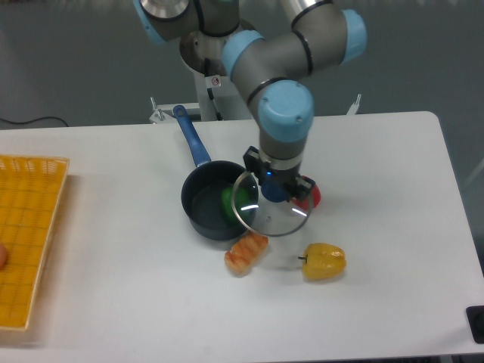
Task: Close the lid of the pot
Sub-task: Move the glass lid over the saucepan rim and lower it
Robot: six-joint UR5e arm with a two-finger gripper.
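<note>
We see one arm, and its gripper [275, 186] is clamped on the blue centre knob of the single pot lid [271, 214]. The lid hangs level above the table [393, 249], its left edge overlapping the right rim of the pot [209, 209] while most of the glass disc lies out to the pot's right, so the pot is not yet covered.

There is one pot, dark with a long blue handle that points toward the table's far edge. It sits near the middle of the table, slightly toward the far side. Inside it we count one green vegetable [228, 202], partly seen through the lid's glass.

On the table itself we count three loose food items. One red piece [308, 197] lies just right of the gripper, partly hidden behind it. One orange grilled-looking piece [246, 253] lies just in front of the pot, its far end under the lid's near edge. One yellow pepper [324, 261] sits to the right of that, in front of the lid.

One yellow basket [30, 227] rests at the table's left edge, with a small pinkish thing at its cut-off left side that we cannot identify.
</note>
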